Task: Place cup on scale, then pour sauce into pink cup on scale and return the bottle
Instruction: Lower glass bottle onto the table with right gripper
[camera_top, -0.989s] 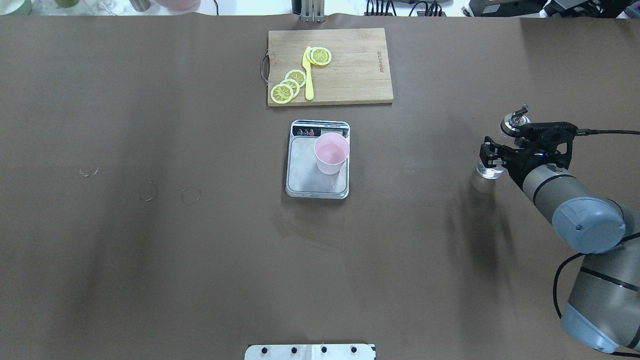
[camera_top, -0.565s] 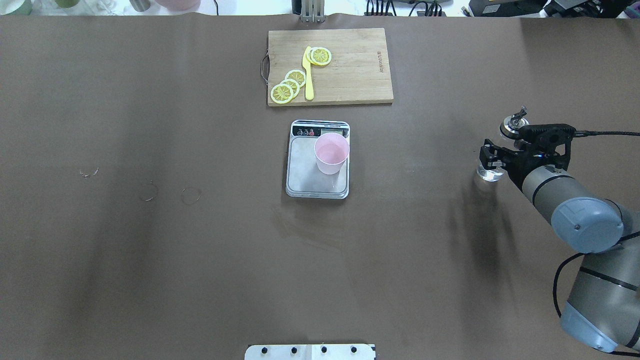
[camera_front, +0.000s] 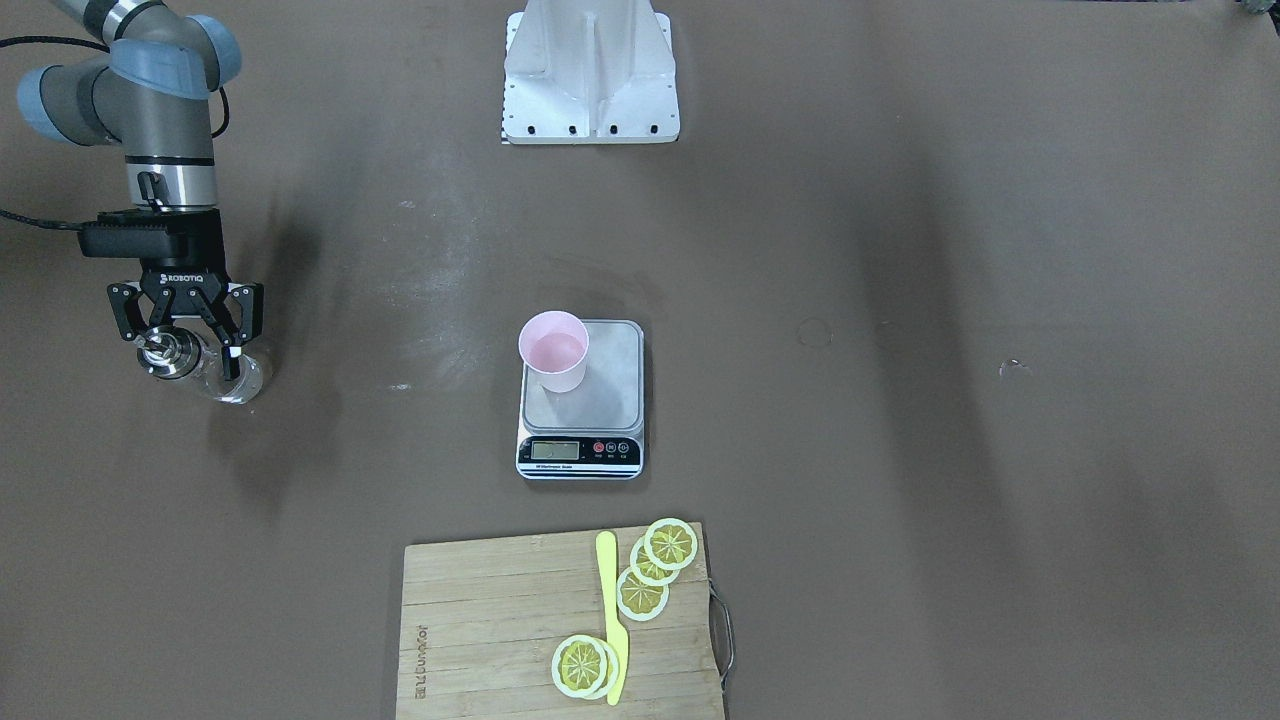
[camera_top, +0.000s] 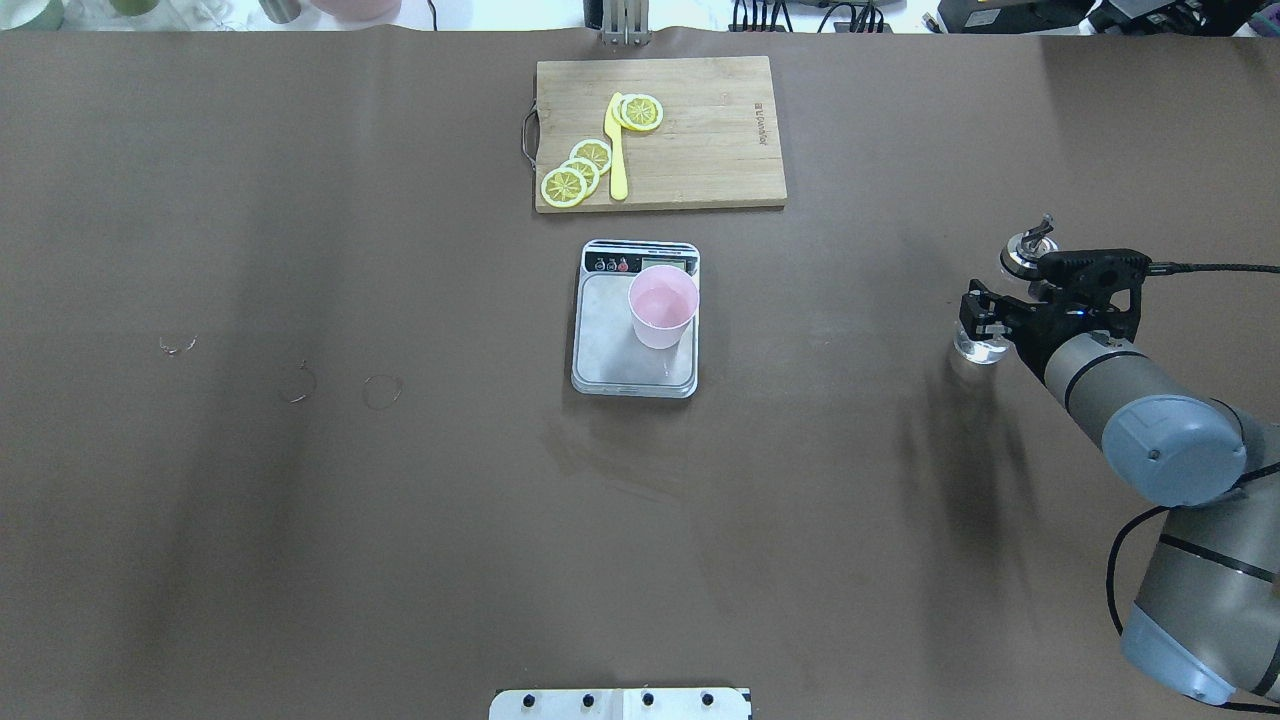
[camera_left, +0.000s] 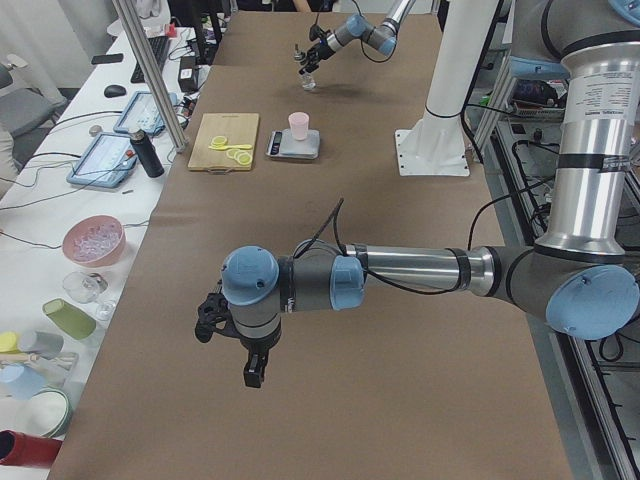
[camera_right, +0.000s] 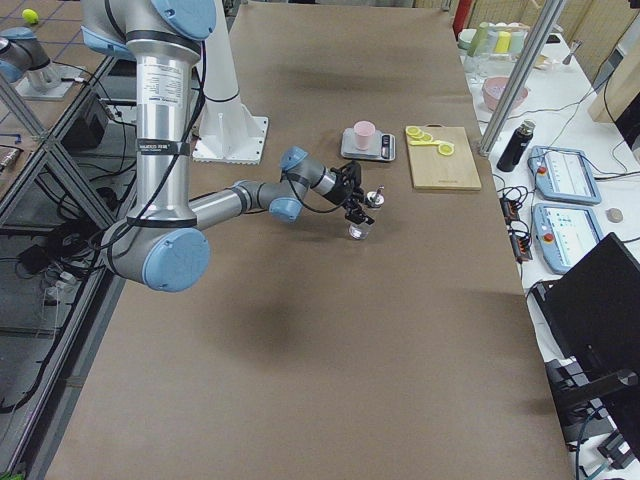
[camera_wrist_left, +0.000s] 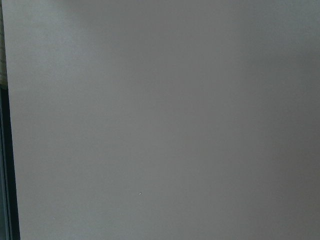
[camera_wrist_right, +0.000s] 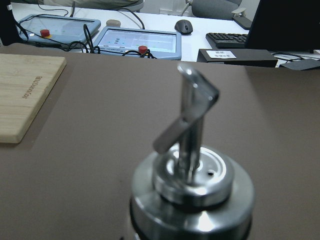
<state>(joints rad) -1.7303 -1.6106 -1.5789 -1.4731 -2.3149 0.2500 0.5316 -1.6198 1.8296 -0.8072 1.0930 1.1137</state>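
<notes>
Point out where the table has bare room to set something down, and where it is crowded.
Bare brown table spreads on both sides of the scale and in front of it. The centre strip is crowded: the cup on the scale, with the cutting board just behind. At the right edge, the right gripper surrounds the bottle.

Pink cup (camera_top: 662, 306) upright on scale (camera_top: 634, 352)

Even overhead light, soft shadows; wrist cam foreground blurry.
</notes>
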